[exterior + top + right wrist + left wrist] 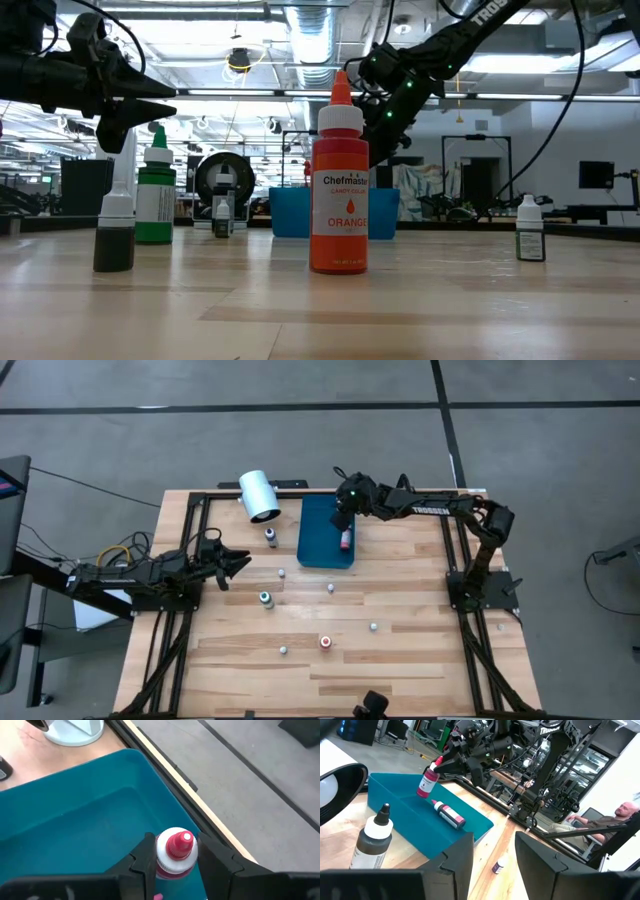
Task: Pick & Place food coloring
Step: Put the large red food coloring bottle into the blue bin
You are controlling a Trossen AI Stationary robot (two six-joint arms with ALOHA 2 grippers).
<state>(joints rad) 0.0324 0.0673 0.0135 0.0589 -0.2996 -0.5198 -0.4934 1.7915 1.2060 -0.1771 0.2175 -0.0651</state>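
Placement step. A pink-topped food coloring bottle [175,854] is held between the fingers of the right gripper [436,767] above the blue tray [322,530], in which another pink bottle [448,814] already lies on its side. A clean release is best obtained if the held bottle is lowered close to a bare part of the tray floor, beside the lying bottle, before the fingers are opened. The left gripper [236,565] waits over the surface, fingers spread and empty; further bottles remain scattered there.
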